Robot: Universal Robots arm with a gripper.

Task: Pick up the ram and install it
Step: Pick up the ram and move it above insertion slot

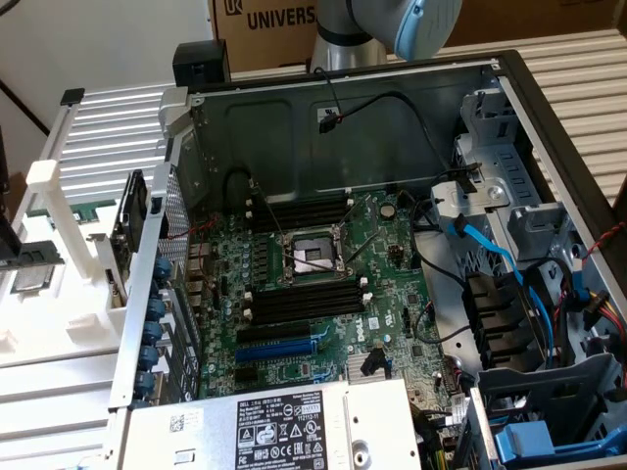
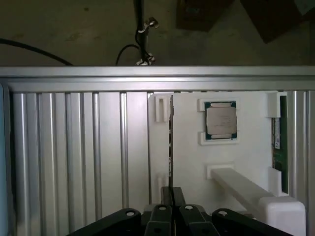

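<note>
Hovering post-pick, closed, the black gripper (image 2: 172, 197) holds the thin edge-on ram stick (image 2: 171, 142) at the grey metal case's (image 1: 294, 117) nine o'clock.

Up top, the cardboard box (image 1: 265, 20) reads "UNIVERS", the word cut short there. Down front, the white label (image 1: 294, 426) on the power supply (image 1: 167, 431) opens with "DELL". The fine print below it is too small to read.

The ram (image 2: 283, 142) was dark green. The tray (image 2: 246, 147) was white. The table (image 2: 74, 157) was silver with long stripes. The motherboard (image 1: 392, 294) was green. Its slots (image 1: 304, 302) were black. The cables (image 1: 487, 245) were mostly black.
</note>
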